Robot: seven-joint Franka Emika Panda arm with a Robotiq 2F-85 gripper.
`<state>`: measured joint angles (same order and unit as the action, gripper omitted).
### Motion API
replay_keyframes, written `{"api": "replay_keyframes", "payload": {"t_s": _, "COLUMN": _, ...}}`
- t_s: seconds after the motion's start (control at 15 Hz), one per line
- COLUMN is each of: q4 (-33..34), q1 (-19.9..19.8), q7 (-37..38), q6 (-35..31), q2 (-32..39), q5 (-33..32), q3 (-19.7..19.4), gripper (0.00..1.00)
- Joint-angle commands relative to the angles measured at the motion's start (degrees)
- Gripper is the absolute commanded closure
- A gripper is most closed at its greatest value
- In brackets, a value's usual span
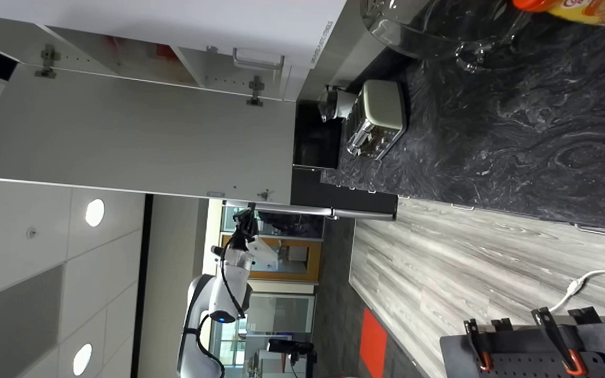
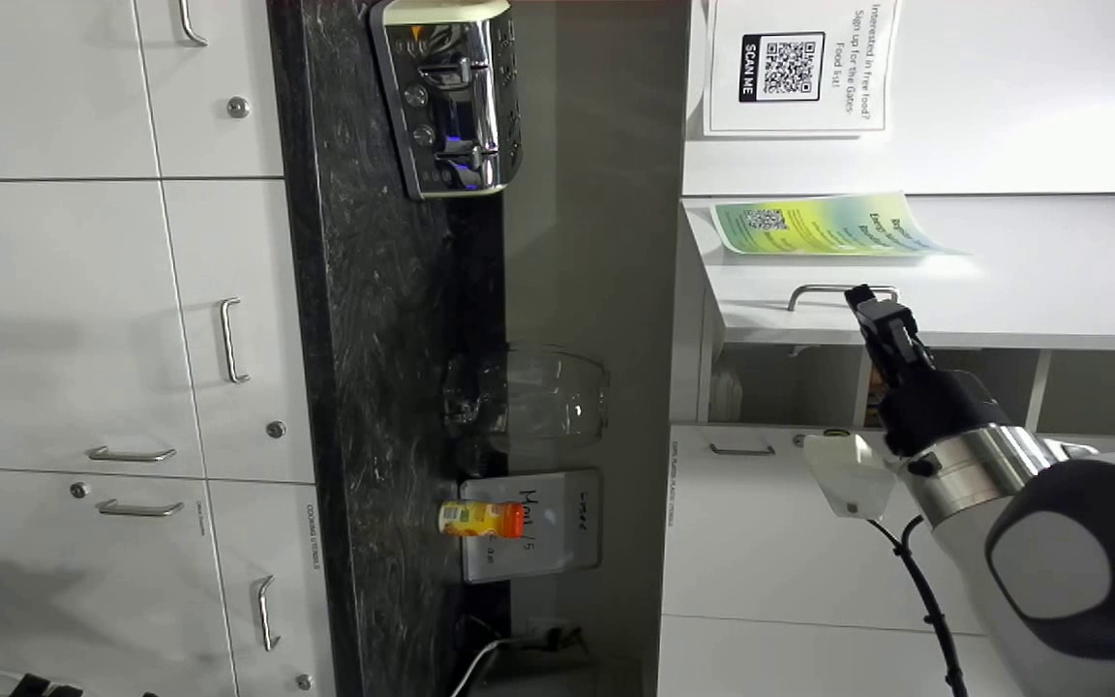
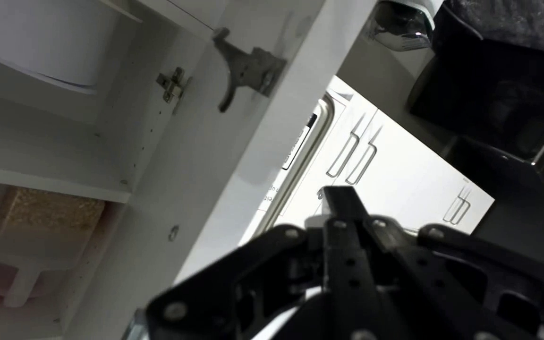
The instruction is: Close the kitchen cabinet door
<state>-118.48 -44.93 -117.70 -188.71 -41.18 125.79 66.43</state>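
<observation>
The kitchen cabinet door, a flat pale panel, stands open in both exterior views (image 1: 139, 131) (image 2: 1051, 271). In an exterior view two dark hinges join it to the cabinet (image 1: 187, 65). Its outer face carries a metal bar handle (image 2: 809, 290) and a green-yellow flyer (image 2: 809, 227). My gripper is at the door's free edge, on its outer side, in both exterior views (image 1: 250, 210) (image 2: 872, 300). Its tips overlap the handle; I cannot tell whether they touch. In the wrist view the fingers (image 3: 345, 203) are together with nothing between them, and the door's inner face (image 3: 196, 174) lies left.
Inside the cabinet are shelves (image 3: 45, 179) and a container with brown contents (image 3: 45, 236). Below are a dark marbled counter (image 1: 518, 121), a toaster (image 1: 381, 115), a glass jug (image 2: 553, 397) and an orange-capped bottle (image 2: 480, 519). A closed neighbouring cabinet (image 2: 761, 542) has its own handle.
</observation>
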Motion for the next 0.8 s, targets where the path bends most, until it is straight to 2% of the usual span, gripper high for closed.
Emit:
{"api": "replay_keyframes", "payload": {"t_s": 0.0, "q4": 1.2, "q1": -4.6, "q7": 1.2, "q6": -2.4, "q2": -3.2, "q5": 1.3, "q3": 1.8, "gripper": 1.0}}
{"api": "replay_keyframes", "payload": {"t_s": 0.07, "q4": -0.9, "q1": -4.9, "q7": 11.1, "q6": -2.7, "q2": -4.1, "q5": -7.5, "q3": 2.5, "gripper": 1.0}}
{"api": "replay_keyframes", "payload": {"t_s": 0.13, "q4": 0.9, "q1": -5.8, "q7": 3.6, "q6": -4.0, "q2": -3.7, "q5": -0.9, "q3": 2.2, "gripper": 1.0}}
{"api": "replay_keyframes", "payload": {"t_s": 0.2, "q4": -1.6, "q1": -5.5, "q7": 15.7, "q6": -5.0, "q2": -3.9, "q5": -11.5, "q3": 3.0, "gripper": 1.0}}
{"api": "replay_keyframes", "payload": {"t_s": 0.27, "q4": 0.1, "q1": -6.2, "q7": 7.8, "q6": -5.9, "q2": -3.6, "q5": -4.6, "q3": 2.7, "gripper": 1.0}}
{"api": "replay_keyframes", "payload": {"t_s": 0.33, "q4": -2.6, "q1": -5.5, "q7": 20.2, "q6": -7.2, "q2": -3.1, "q5": -15.8, "q3": 3.4, "gripper": 1.0}}
{"api": "replay_keyframes", "payload": {"t_s": 0.4, "q4": -0.8, "q1": -6.7, "q7": 12.2, "q6": -7.6, "q2": -3.4, "q5": -8.5, "q3": 3.2, "gripper": 1.0}}
{"api": "replay_keyframes", "payload": {"t_s": 0.47, "q4": -3.7, "q1": -5.2, "q7": 24.4, "q6": -9.5, "q2": -1.8, "q5": -20.4, "q3": 3.6, "gripper": 1.0}}
{"api": "replay_keyframes", "payload": {"t_s": 0.6, "q4": -5.5, "q1": -4.7, "q7": 30.7, "q6": -12.7, "q2": 0.5, "q5": -28.5, "q3": 3.6, "gripper": 1.0}}
{"api": "replay_keyframes", "payload": {"t_s": 0.67, "q4": -4.5, "q1": -7.1, "q7": 25.5, "q6": -11.0, "q2": -1.7, "q5": -22.4, "q3": 3.5, "gripper": 1.0}}
{"api": "replay_keyframes", "payload": {"t_s": 0.73, "q4": -5.7, "q1": -8.2, "q7": 27.7, "q6": -9.5, "q2": -3.0, "q5": -23.4, "q3": 3.3, "gripper": 1.0}}
